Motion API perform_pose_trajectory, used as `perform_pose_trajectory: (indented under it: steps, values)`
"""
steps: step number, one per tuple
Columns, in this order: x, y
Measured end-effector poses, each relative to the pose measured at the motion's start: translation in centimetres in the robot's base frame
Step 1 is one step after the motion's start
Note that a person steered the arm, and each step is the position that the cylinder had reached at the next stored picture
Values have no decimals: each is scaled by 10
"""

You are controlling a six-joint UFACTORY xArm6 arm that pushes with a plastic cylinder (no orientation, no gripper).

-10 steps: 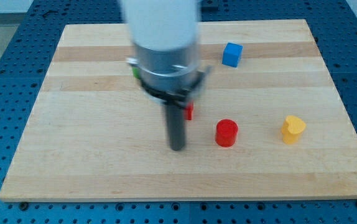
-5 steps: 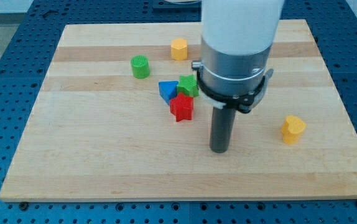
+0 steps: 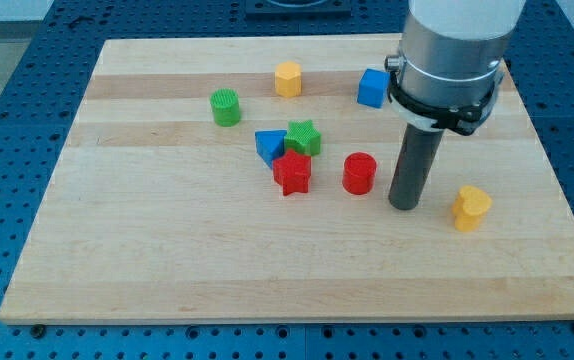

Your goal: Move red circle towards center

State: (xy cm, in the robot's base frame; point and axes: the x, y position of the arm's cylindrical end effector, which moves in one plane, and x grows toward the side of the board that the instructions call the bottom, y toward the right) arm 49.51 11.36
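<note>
- The surface [image 3: 117, 250] is a pale wooden board of glued strips with visible grain, lying on a blue perforated table [image 3: 7, 100]; the board's four edges all show.
- The arm [image 3: 452, 50] is cut off by the view's top: only a white sleeve and a grey metal collar with a dark ring are visible, and the collar hides part of the board's upper right.
- The tool is a plain dark round rod, upright, with no jaws to open or close, and it holds nothing. My tip [image 3: 404, 206] rests on the board just to the view's right of the red circle, with a narrow gap, and left of the yellow block.
- The red circle [image 3: 359, 173] is a short smooth cylinder standing upright, its axis vertical and round face up, so it points no particular way. It sits slightly right of the board's middle.
- The red star [image 3: 292, 173] lies left of it, touching or nearly touching the blue triangle-like block [image 3: 269, 146] and green star [image 3: 304, 137]; the blue block's exact shape is hard to tell.
- The blue cube [image 3: 372, 88] sits just beside the collar's left edge.
- The yellow block [image 3: 471, 208], seemingly heart-shaped, lies near the right edge.
- The yellow hexagon-like block [image 3: 287, 78] and the ribbed green cylinder [image 3: 225, 107] sit toward the view's top.
</note>
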Motion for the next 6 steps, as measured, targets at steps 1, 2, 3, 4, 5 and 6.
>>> perform_pose_trajectory:
  steps: [1, 2, 3, 4, 5, 6]
  values:
    - [-8, -5]
    - [-16, -16]
    - [-23, -22]
    - [-28, -35]
    - [-28, -31]
    - [8, 5]
